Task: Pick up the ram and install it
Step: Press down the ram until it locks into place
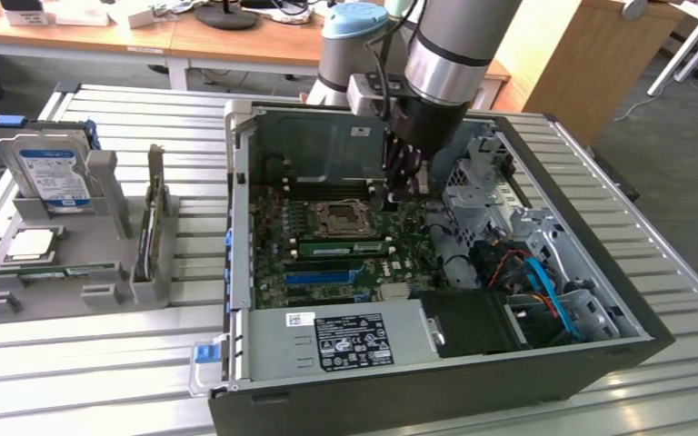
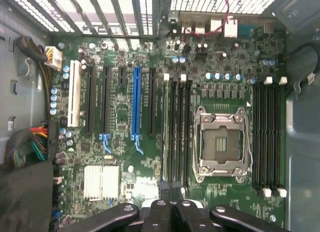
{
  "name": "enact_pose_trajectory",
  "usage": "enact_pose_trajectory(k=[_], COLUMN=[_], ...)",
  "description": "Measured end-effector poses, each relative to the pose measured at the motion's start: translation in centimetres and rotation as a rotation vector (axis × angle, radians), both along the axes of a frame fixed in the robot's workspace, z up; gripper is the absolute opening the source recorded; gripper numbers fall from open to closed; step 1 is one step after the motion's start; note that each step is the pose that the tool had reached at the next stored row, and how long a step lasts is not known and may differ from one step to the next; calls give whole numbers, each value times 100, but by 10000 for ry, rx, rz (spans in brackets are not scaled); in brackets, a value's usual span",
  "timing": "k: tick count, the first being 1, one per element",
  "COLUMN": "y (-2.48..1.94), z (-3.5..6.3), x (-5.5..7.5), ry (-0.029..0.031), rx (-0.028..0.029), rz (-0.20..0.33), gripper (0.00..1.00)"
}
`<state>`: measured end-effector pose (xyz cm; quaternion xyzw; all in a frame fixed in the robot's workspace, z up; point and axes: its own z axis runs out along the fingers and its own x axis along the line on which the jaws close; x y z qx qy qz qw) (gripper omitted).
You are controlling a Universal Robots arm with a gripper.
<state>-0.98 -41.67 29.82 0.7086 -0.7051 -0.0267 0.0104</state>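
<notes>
The ram [image 1: 343, 246], a narrow green stick, sits in a memory slot beside the empty processor socket [image 1: 339, 216] inside the open computer case. In the wrist view it shows edge-on as a thin pale strip [image 2: 165, 132] in the slot bank next to the socket [image 2: 222, 144]. My gripper [image 1: 400, 186] reaches down into the case just past the socket. Its black fingers are shut with nothing between them [image 2: 170, 192], over one end of that slot bank. Whether they touch the ram I cannot tell.
A grey tray [image 1: 4, 309] at the exterior view's left holds a hard drive [image 1: 52, 173], a square silver chip [image 1: 32, 243], an upright dark card [image 1: 153, 218] and another green stick [image 1: 52, 271]. Drive cages [image 1: 483, 182], cables [image 1: 537, 277] and the power supply [image 1: 343, 341] crowd the case.
</notes>
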Motion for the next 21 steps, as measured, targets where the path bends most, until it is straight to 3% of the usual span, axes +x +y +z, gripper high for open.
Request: enact_pose_trajectory(k=[21], y=[0], z=[-12], x=[100], ry=[-46], rx=[0], rz=[72], gripper=[11])
